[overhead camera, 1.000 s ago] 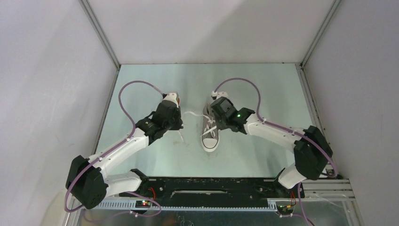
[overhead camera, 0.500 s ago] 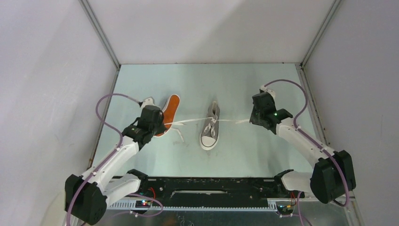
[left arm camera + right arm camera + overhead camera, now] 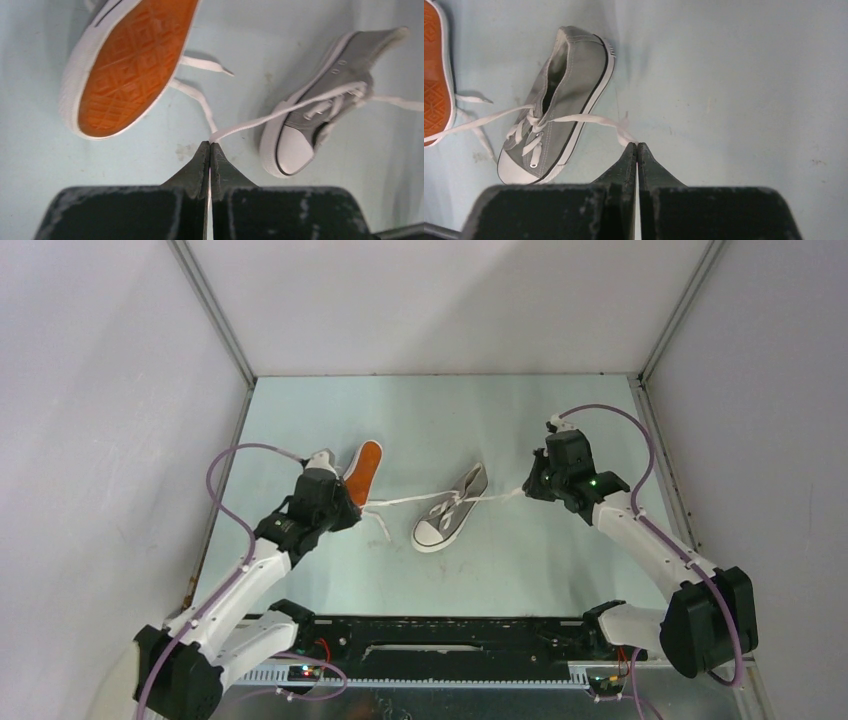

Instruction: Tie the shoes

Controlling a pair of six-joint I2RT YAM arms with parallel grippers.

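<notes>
Two grey shoes lie on a pale green worktop [image 3: 520,410], enclosed by plain pale walls [image 3: 440,300] on three sides. Upright shoe [image 3: 450,518] at centre, white toe toward the arms. Overturned shoe [image 3: 364,468] just left of it, orange sole showing. Left hand [image 3: 210,146] fully closed, pinching left lace [image 3: 260,119]. Right hand [image 3: 637,146] fully closed, pinching right lace [image 3: 594,119]. Both laces stretch sideways from the upright shoe.

I see a pale green tabletop [image 3: 520,410], lightly scuffed, boxed in by plain grey-white walls [image 3: 440,300] with aluminium corner posts [image 3: 212,310], evenly lit.
</notes>
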